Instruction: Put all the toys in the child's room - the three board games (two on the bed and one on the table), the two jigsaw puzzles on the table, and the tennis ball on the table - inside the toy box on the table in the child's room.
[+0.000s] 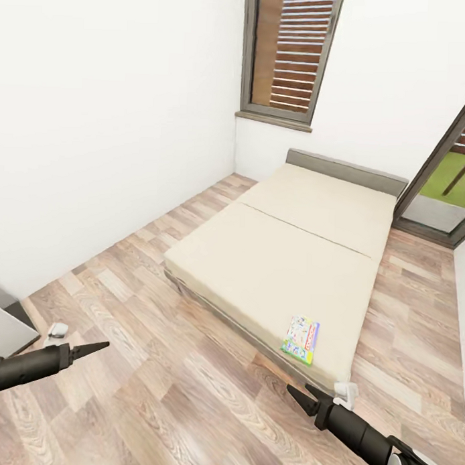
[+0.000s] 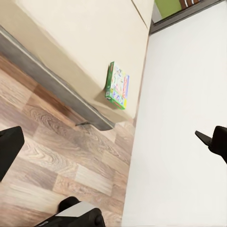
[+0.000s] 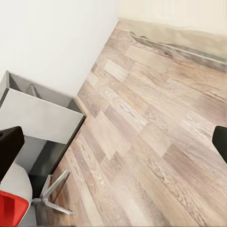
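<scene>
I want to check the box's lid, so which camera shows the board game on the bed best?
The left wrist view: the board game is larger there. The head view shows it small, near the bed's corner. The right wrist view catches just the bed's edge.

board game (image 1: 301,339) on bed (image 1: 278,254) near corner, window (image 1: 291,53) behind

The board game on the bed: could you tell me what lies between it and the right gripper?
In the head view, bare beige mattress, the bed edge, then wood floor separate the board game from the right gripper.
</scene>
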Controlling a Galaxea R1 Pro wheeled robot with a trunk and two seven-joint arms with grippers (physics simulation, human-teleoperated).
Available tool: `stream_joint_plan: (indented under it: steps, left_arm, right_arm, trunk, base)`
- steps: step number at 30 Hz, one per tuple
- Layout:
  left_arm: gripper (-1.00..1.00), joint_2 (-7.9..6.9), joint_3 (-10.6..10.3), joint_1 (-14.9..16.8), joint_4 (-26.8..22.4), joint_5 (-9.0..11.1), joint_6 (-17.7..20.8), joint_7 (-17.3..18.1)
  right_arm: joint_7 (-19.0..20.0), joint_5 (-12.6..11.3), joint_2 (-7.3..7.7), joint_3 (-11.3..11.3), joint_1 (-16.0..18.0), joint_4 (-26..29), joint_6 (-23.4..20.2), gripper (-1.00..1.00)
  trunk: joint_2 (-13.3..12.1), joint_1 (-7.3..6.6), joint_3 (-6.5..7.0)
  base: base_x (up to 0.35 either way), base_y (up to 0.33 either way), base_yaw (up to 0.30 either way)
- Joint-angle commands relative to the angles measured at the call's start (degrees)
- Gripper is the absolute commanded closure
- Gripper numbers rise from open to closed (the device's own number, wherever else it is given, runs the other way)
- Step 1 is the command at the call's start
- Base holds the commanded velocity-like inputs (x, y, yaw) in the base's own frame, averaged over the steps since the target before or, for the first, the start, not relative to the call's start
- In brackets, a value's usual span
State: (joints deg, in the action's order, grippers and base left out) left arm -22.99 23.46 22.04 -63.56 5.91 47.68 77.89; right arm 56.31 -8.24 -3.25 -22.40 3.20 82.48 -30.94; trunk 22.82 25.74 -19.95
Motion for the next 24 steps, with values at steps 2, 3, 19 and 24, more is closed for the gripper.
stream_joint_plan:
  steps: [2,3,19,24]
  left_arm:
    - [-1.00,-0.03,0.01,0.00,0.02,0.16,0.57,0.13]
    - [-1.00,-0.03,0.01,-0.01,0.02,0.16,0.57,0.14]
    - [-1.00,-0.03,0.01,-0.02,0.02,0.17,0.54,0.14]
    - [-1.00,0.02,0.01,-0.04,0.02,0.20,0.50,0.14]
  right_arm:
    - [0.18,-0.19,-0.05,-0.11,0.06,0.04,-0.44,-1.00]
    - [0.19,-0.19,-0.04,-0.11,0.06,0.04,-0.44,-1.00]
    - [0.20,-0.19,-0.03,-0.10,0.06,0.04,-0.44,-1.00]
    - [0.22,-0.19,-0.01,-0.10,0.06,0.02,-0.44,-1.00]
  trunk:
    - [0.10,0.04,-0.02]
    - [0.10,0.04,0.02]
    - [0.10,0.04,0.60]
    - [0.10,0.04,0.78]
  base:
    - [0.130,0.278,-0.277]
    - [0.144,0.273,-0.277]
    - [0.207,0.236,-0.277]
    - [0.242,0.212,-0.277]
